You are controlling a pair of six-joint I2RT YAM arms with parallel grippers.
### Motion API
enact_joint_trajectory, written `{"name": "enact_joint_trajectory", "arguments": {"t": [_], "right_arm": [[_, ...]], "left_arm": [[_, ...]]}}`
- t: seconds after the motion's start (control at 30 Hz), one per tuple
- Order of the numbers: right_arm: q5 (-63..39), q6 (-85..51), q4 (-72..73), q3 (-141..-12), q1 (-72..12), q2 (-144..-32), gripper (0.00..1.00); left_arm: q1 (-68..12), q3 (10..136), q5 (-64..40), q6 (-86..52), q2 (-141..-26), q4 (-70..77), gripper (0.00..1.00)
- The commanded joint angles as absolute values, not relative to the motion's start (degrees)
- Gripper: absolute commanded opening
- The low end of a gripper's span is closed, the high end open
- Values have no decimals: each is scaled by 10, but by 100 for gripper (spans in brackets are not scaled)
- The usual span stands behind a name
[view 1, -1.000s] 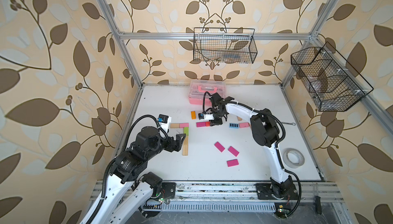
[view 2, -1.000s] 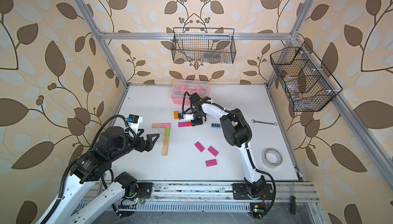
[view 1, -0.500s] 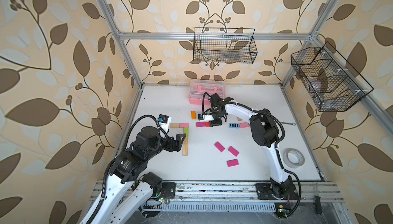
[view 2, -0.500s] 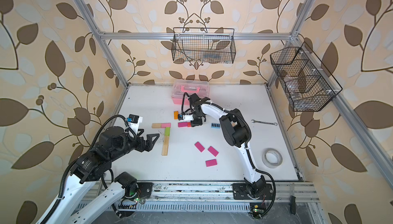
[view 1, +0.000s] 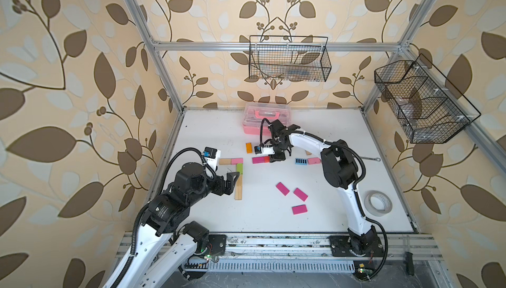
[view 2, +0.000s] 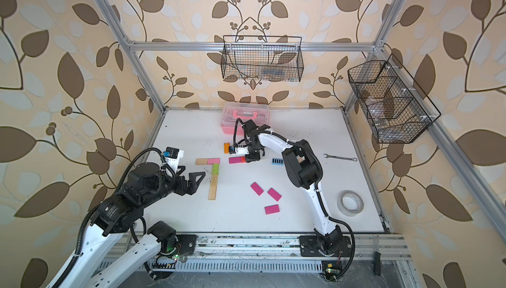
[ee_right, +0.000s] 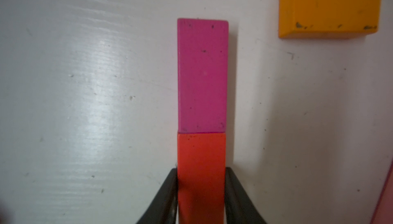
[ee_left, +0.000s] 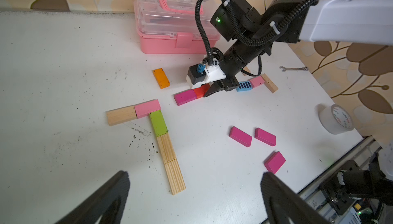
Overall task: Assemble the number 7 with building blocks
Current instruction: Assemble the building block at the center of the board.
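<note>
Left end effector [view 1: 232,184] wide open, hovering just beside number 7 [ee_left: 158,122] stem, desk [view 1: 208,136] left side. Farther back, right end effector [ee_right: 201,176] clamped on red block [ee_right: 201,148], butted end-to-end against magenta block [ee_right: 202,76].

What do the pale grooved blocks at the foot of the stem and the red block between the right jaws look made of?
Grooved blocks: bare unpainted wood, by the pale tan colour and lengthwise ridges. Red block: likely wood too, under matte opaque red paint; tiny dark specks show, no grain.
</note>
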State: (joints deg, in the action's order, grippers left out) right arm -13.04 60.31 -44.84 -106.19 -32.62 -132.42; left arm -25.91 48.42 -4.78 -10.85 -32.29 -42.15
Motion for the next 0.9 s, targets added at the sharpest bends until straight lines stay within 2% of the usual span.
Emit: {"name": "enact_joint_trajectory", "arguments": {"t": [0.0,0.33,0.53,0.73,0.87], "right_arm": [[-134,613,-468,-1075,-327,-1343,40],[-136,604,-432,-1044,-325,-1305,49],[-131,559,-374,-964,-320,-1220,51],[-125,404,-311,-870,-296,-1116,55],[-74,261,-298,-826,-280,-1059,60]], "left_arm": [[-262,482,-62,-100,-321,-404,99],[-263,481,-66,-106,-324,-400,99],[-263,483,-127,-132,-359,-376,99],[-279,477,-170,-186,-393,-329,99],[-325,446,-158,-207,-413,-294,99]]}}
